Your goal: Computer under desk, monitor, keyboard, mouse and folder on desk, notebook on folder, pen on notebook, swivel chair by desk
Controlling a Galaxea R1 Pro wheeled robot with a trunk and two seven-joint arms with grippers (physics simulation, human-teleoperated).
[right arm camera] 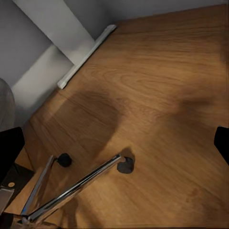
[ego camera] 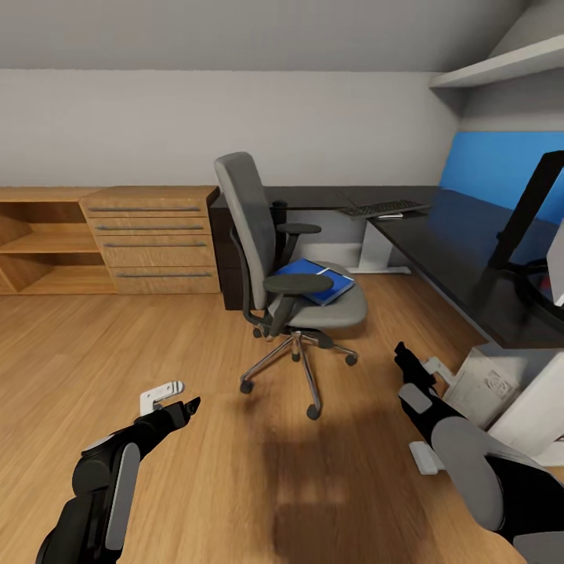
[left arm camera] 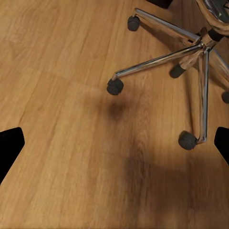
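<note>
The blue folder (ego camera: pixel 313 280) lies flat on the seat of the swivel chair (ego camera: pixel 270 258). The chair stands on the wooden floor (ego camera: pixel 117 345), a little way out from the desk (ego camera: pixel 462 251), with its grey back turned toward the wooden dresser (ego camera: pixel 153 239). Its shiny legs and black wheels (left arm camera: pixel 114 86) show from the left wrist view, and the right wrist view shows two legs and two wheels too.

The keyboard (ego camera: pixel 384 207) sits on the black worktop, at the far end near the wall. Something small and pale lies just in front of it, but it is too small to tell what. The monitor (ego camera: pixel 533 211) stands on the worktop at the right, seen from its edge. A white computer box (ego camera: pixel 489 388) sits on the floor under the desk.

The left gripper (ego camera: pixel 184 409) hangs low over the floor, well apart from the chair. Its jaws are spread wide, with nothing between them, touching nothing. The right gripper (ego camera: pixel 407 364) hangs near the computer box, between it and the chair. Its jaws are spread wide too, with only bare floor between them.
</note>
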